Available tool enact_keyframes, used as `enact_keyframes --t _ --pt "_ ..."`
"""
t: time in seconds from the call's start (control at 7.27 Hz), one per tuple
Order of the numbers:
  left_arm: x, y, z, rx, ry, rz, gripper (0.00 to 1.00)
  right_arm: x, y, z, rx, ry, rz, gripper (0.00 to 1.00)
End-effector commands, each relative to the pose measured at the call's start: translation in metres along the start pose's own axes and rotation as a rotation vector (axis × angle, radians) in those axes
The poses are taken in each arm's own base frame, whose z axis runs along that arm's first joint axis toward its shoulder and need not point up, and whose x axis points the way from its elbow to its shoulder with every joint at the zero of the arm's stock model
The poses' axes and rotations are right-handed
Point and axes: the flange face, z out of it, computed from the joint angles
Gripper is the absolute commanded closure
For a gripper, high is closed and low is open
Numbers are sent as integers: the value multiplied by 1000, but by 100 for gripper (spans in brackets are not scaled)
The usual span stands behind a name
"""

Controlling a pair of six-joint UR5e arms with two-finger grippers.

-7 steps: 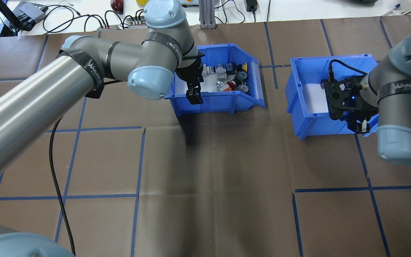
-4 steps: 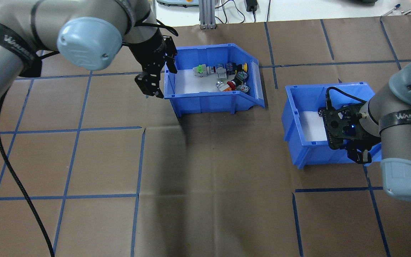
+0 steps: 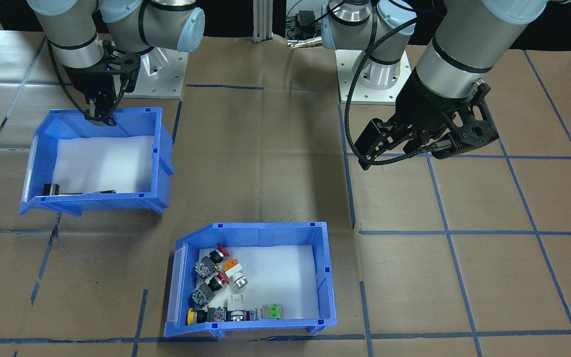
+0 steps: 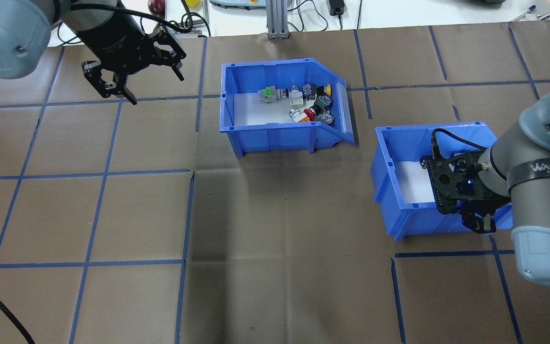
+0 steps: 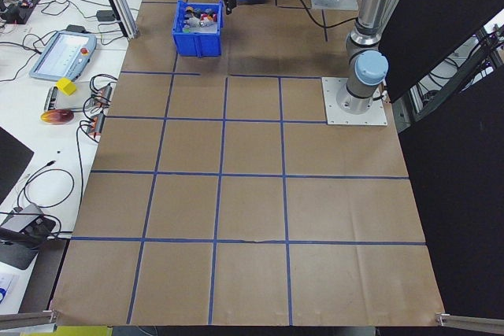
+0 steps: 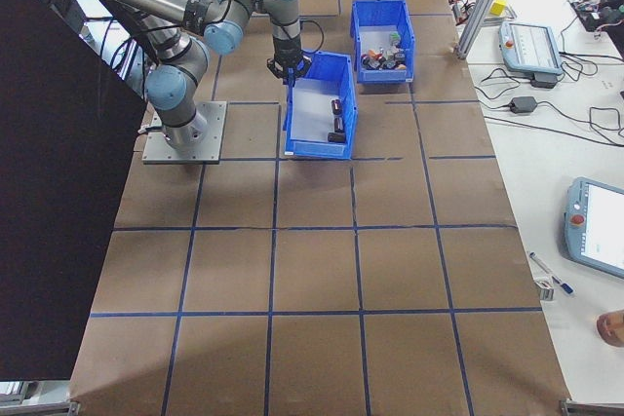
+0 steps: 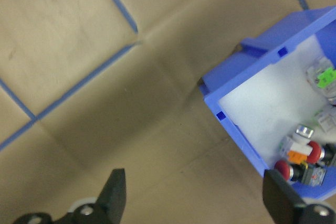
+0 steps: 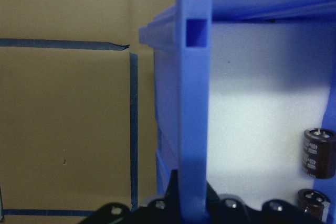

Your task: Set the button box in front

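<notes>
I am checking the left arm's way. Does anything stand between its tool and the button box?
Nothing visible does. The left tool hangs open above bare table paper, apart from the button box. The other blue bin is on the far side of the box, held at its wall by the right tool.

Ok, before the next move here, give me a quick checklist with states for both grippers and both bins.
1. Left gripper open and away from the button box: ok.
2. Button box upright, switches inside: ok.
3. Right gripper clamped on the wall of the other blue bin: ok.
4. Gap between the two bins: ok.
5. Whether that bin is lifted or resting on the table: cannot tell.
</notes>
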Motion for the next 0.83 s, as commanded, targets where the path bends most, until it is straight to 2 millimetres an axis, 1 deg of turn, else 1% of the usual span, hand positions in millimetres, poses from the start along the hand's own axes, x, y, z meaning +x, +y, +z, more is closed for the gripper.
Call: enact_keyframes --t 0.0,0.14,0.28,0.41,0.55,0.69 --pt "-25 1 -14 23 -66 341 1 -7 -43 -2 7 12 17 93" --pt "-47 -5 -12 14 -79 310 1 -16 -74 -6 9 23 32 93" --pt "-50 -2 -15 22 -79 308 1 -28 -105 -8 14 31 37 93" --pt "-48 7 -24 40 -79 314 2 -35 -130 -12 30 72 47 93" --pt "-49 9 -23 44 -79 314 3 -44 -158 -9 39 83 39 93" --pt "-51 10 -25 53 -107 314 4 -53 -181 -7 51 93 49 93"
